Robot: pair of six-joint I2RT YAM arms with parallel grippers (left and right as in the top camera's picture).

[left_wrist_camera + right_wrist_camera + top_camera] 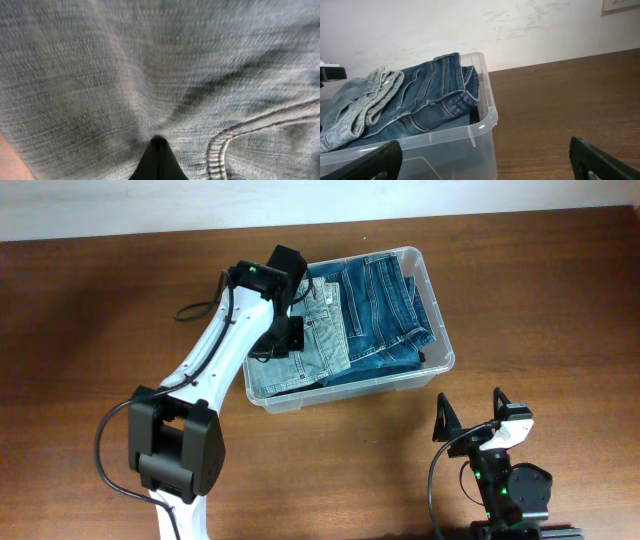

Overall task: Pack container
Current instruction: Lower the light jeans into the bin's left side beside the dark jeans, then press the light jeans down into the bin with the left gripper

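Observation:
The clear plastic container stands at the table's middle with two folded pairs of jeans in it. Light blue jeans lie on the left and dark blue jeans on the right. My left gripper reaches into the bin's left side. In the left wrist view its fingertips are shut together on the light denim, which puckers at their tip. My right gripper is open and empty, above the table in front of the bin's right corner. The right wrist view shows the container and both pairs of jeans.
Brown wooden table all round the bin. A pale wall runs behind the table's far edge. The left arm's cable loops beside the bin's left end.

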